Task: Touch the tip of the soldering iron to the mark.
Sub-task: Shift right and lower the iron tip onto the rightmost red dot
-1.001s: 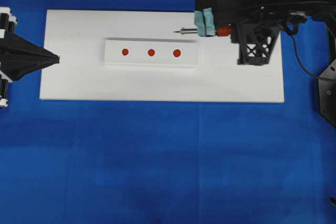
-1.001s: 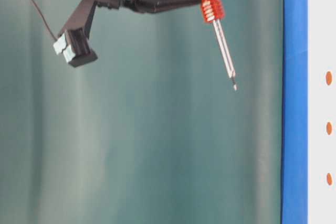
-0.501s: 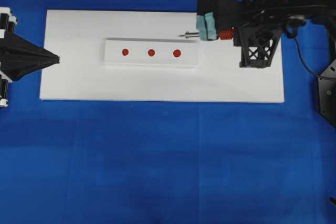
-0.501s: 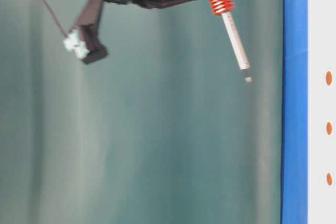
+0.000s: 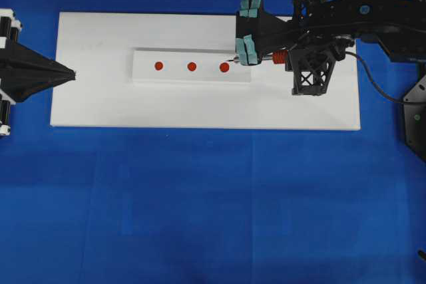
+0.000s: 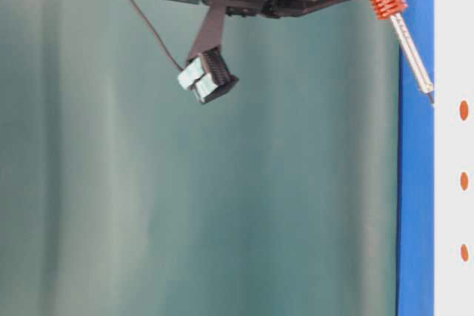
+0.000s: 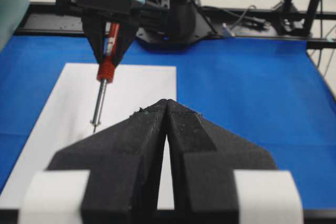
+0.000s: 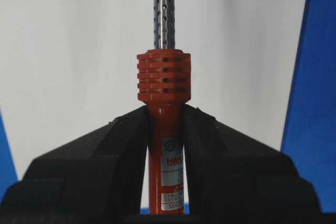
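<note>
Over the far right part of the flat white rectangular board (image 5: pixel 200 108), the right hand (image 8: pixel 164 129) reaches in from the right, its black fingers (image 8: pixel 105 156) clenched on the orange-red ribbed handle of the slim pen-like soldering iron (image 8: pixel 164 98). Its grey metal shaft slopes down and leftward from the hand. Ahead of that hand lies the raised white rectangular block (image 5: pixel 176 74) with a row of three red dots. The fine pointed tip (image 5: pixel 228 68) sits just beside the nearest, right-hand dot (image 5: pixel 224 67), which is the mark. Whether the tip touches the block I cannot tell; the side view shows it right at the board's edge line. A thin black cord (image 5: pixel 379 88) trails off behind the right arm. Across the board, the left hand (image 7: pixel 165 129) rests at the left edge, its black fingers pressed together, pointing along the board. The blue table (image 5: pixel 200 204) lies all around. From the left wrist view, the left hand's own bulk hides the block and dots.
</note>
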Controlling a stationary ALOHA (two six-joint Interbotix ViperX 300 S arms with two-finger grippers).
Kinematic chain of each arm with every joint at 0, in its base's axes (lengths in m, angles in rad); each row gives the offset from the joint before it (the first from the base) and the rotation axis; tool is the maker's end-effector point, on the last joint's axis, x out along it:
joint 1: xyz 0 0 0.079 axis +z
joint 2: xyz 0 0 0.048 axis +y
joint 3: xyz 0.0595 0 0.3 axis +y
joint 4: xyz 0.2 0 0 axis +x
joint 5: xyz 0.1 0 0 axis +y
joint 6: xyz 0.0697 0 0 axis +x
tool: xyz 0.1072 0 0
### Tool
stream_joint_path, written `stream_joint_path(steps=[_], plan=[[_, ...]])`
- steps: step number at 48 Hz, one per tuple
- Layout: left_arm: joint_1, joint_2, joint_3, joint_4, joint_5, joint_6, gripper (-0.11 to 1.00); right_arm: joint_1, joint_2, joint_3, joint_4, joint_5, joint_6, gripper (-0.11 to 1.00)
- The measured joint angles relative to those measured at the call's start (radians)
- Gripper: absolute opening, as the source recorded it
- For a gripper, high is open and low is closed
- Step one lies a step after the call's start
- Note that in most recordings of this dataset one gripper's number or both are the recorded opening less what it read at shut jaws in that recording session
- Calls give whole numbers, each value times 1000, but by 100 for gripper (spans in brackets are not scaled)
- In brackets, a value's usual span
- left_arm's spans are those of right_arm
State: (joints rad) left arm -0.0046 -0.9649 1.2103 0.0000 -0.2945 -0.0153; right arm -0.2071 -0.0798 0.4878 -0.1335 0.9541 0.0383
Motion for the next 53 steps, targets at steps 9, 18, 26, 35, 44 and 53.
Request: stream_joint_path(steps=[9, 18, 26, 35, 44, 53], plan=[[2, -2, 2, 0, 0, 0, 0, 0, 18, 31, 15, -58, 0, 7], [0, 0, 2, 0, -2, -2, 0, 0, 31, 49, 17, -83, 0, 7], [2, 0, 2, 0, 0, 0, 0, 0, 37, 51, 17, -86, 0, 6], [2, 0, 2, 0, 0, 0, 0, 0, 37, 51, 17, -86, 0, 6], [2, -2, 3, 0, -2, 0, 0, 0, 37, 49, 17, -86, 0, 7], [0, -2, 3, 0, 0, 0, 0, 0, 37, 51, 17, -84, 0, 7]])
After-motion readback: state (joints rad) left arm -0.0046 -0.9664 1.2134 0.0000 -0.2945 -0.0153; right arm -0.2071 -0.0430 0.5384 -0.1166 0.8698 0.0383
